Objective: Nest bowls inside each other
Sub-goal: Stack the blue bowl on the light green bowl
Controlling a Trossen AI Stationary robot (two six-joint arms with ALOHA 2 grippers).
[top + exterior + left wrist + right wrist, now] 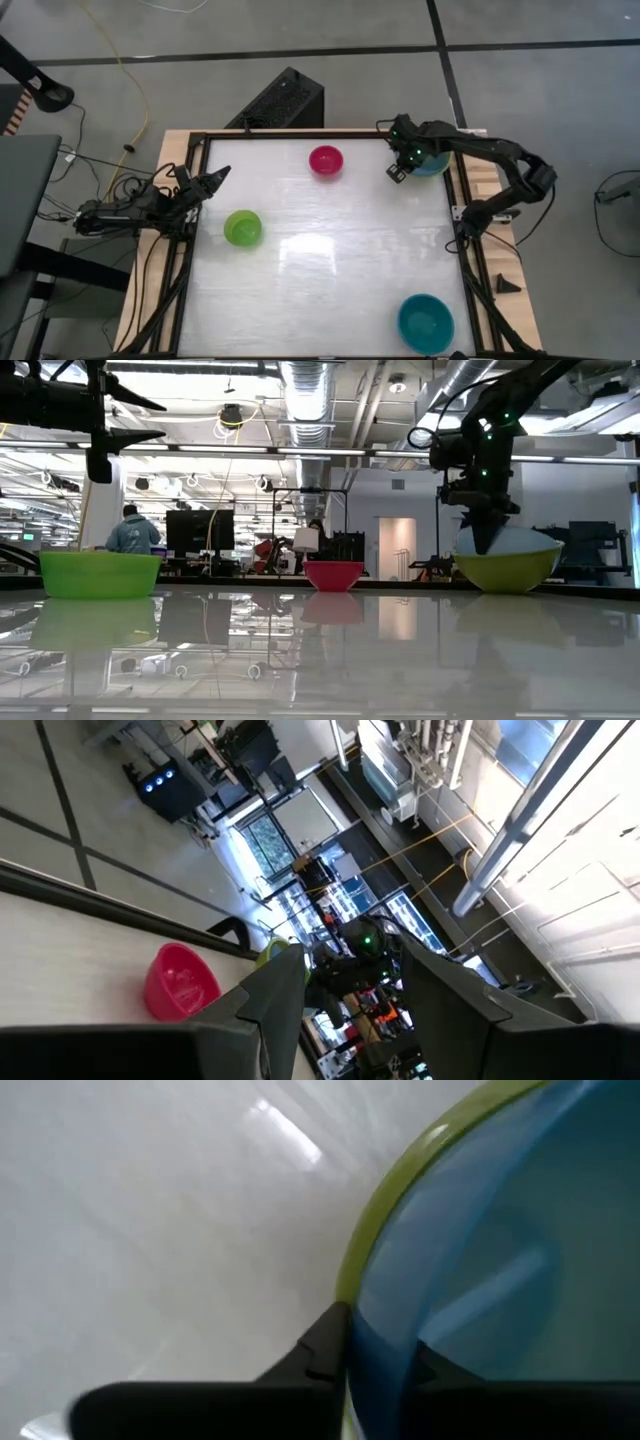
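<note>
The light blue bowl (520, 541) sits tilted inside the olive-green bowl (505, 572) at the table's far right corner. My right gripper (375, 1345) reaches down onto it and is shut on its rim. On the table top stand the magenta-pink bowl (326, 160) at the far middle, the bright green bowl (243, 228) at the left and the teal bowl (425, 322) at the near right. My left gripper (213, 178) waits open above the table's left edge, touching nothing. My right gripper pinches the light blue bowl's rim (366, 1308), one finger (322, 1348) outside the wall and one (425, 1363) inside. The fingers come steeply from above. The bowl leans inside the olive-green bowl, whose rim (400, 1180) shows just outside it.
A dark frame (300, 134) runs round the white table top. Open table lies in the middle between the bowls. In the low view a person (131, 532) stands far off in the room behind the table.
</note>
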